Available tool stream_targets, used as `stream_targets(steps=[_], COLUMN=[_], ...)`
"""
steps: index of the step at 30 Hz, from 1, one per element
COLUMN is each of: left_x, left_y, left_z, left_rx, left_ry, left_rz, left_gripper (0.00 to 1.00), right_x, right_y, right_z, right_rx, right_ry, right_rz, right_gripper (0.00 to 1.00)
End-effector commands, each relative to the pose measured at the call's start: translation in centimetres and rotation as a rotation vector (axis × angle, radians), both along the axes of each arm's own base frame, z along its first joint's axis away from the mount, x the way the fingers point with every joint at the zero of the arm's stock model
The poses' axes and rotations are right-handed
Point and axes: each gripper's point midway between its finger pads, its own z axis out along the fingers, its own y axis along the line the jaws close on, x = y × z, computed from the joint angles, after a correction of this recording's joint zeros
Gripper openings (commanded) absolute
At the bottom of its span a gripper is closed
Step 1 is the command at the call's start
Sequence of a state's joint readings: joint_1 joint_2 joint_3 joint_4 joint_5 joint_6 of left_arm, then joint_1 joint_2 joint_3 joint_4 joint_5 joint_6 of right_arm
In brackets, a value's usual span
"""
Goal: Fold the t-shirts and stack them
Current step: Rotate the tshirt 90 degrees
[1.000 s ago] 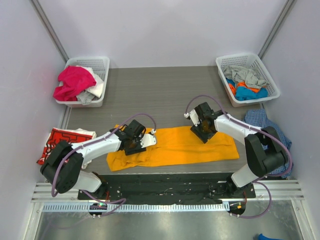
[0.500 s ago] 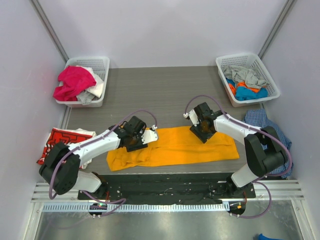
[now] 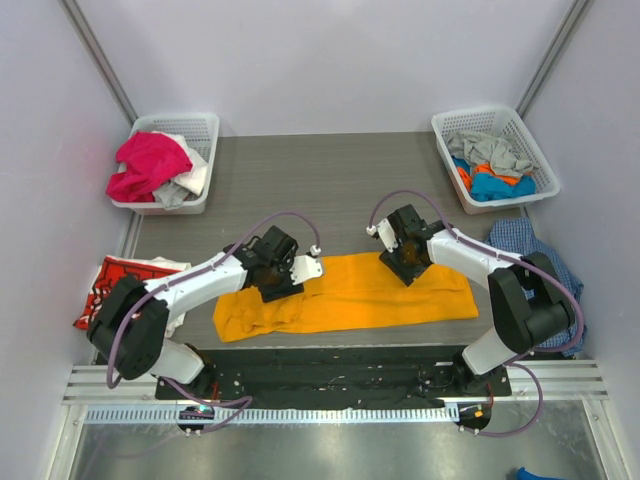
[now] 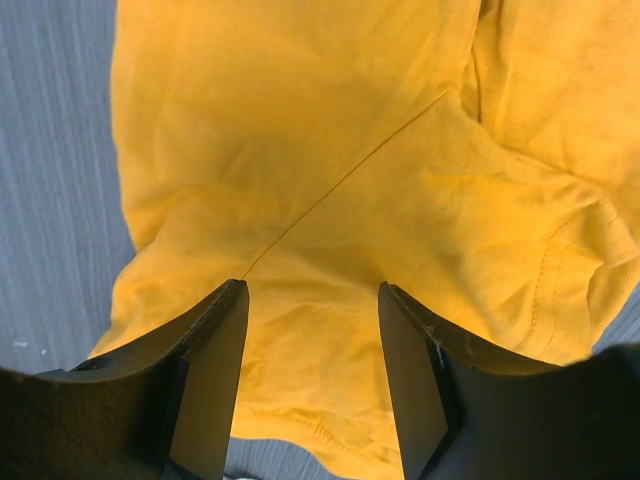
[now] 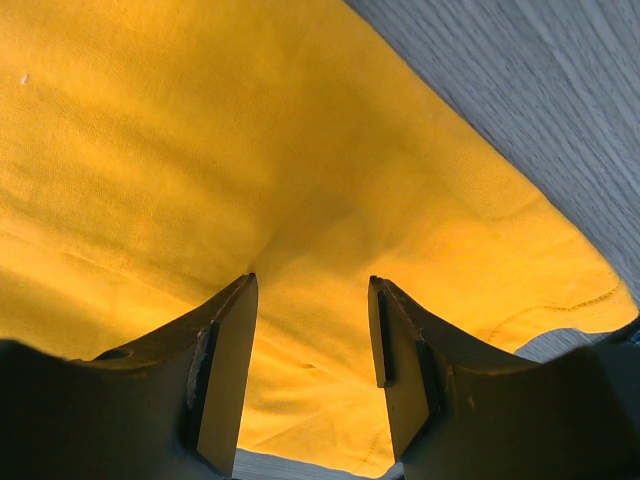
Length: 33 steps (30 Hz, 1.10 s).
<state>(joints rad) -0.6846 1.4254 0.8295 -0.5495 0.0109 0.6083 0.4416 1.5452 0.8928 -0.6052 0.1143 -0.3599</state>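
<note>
- Currently the orange-yellow t-shirt [image 3: 345, 292] lies as a long band across the near part of the table [image 3: 330, 190]. Its right end is flat and smooth, its left end bunched and creased.
- The rumpled left end looks several layers deep. A pinch there could take only the top layer, or too many, and the fold would come out crooked.
- The left gripper [image 4: 312, 290] hovers over that rumpled end with its jaws parted, holding nothing. Whether the tips touch the fabric cannot be told.
- The right gripper [image 5: 312, 285] stands over the shirt, inside its far edge toward the right end, its jaws likewise apart and empty. A close so near the thin edge could slip off and catch only table.
- If the two arms lifted unevenly, the soft knit would likely stretch and drag, spoiling the flat part.
- The cloth is a matte, fine-knit jersey with a stitched hem and one thin diagonal crease line. It is limp and wrinkles readily.
- The table is grey with a fine streaked grain and looks smooth, so it offers the fabric little hold.
- A red t-shirt [image 3: 125, 280] with white print lies at the table's left edge, well apart from the orange one.
- At the far corners, the left basket [image 3: 205, 125] and right basket [image 3: 500, 112] are white plastic lattice, each heaped with crumpled clothes.
- A blue checked cloth [image 3: 540, 255] lies near the right arm.
</note>
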Motion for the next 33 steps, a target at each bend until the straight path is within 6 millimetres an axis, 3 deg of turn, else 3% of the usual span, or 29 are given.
stream_targets(steps=[1,8,12,22,28,29,33], left_x=[1.1,1.8,1.9,4.4,8.5,10.1,14.3], left_y=[-2.0,-1.5,-1.3,-0.3,-1.0,-1.6,-0.9], left_z=[0.2,-2.0,-2.8,-5.4,-7.2,-6.6,-7.0], left_rx=[-0.068,-0.013,0.003,0.098,0.101,0.083,0.104], left_ry=[0.007,0.001,0.006,-0.044,-0.019,-0.041,-0.045], left_rz=[0.001,0.006,0.012,0.05,0.102,0.113,0.17], left_gripper=[0.59,0.58,0.58,0.57,0.57,0.57,0.56], right_x=[0.6,1.0,0.3,-1.7,-1.8,-1.8,-1.5], right_y=[0.2,0.2,0.5,0.9,1.3,1.4,1.6], right_z=[0.1,-1.3,-2.5,-2.7,-2.6,-2.7,-2.8], right_rx=[-0.004,-0.022,-0.007,0.025,0.041,0.044,0.043], right_ry=[-0.027,-0.021,0.017,0.048,0.049,0.05,0.055], right_rz=[0.0,0.061,0.086,0.142,0.159,0.162,0.17], right_gripper=[0.56,0.55,0.55,0.55,0.55,0.55,0.56])
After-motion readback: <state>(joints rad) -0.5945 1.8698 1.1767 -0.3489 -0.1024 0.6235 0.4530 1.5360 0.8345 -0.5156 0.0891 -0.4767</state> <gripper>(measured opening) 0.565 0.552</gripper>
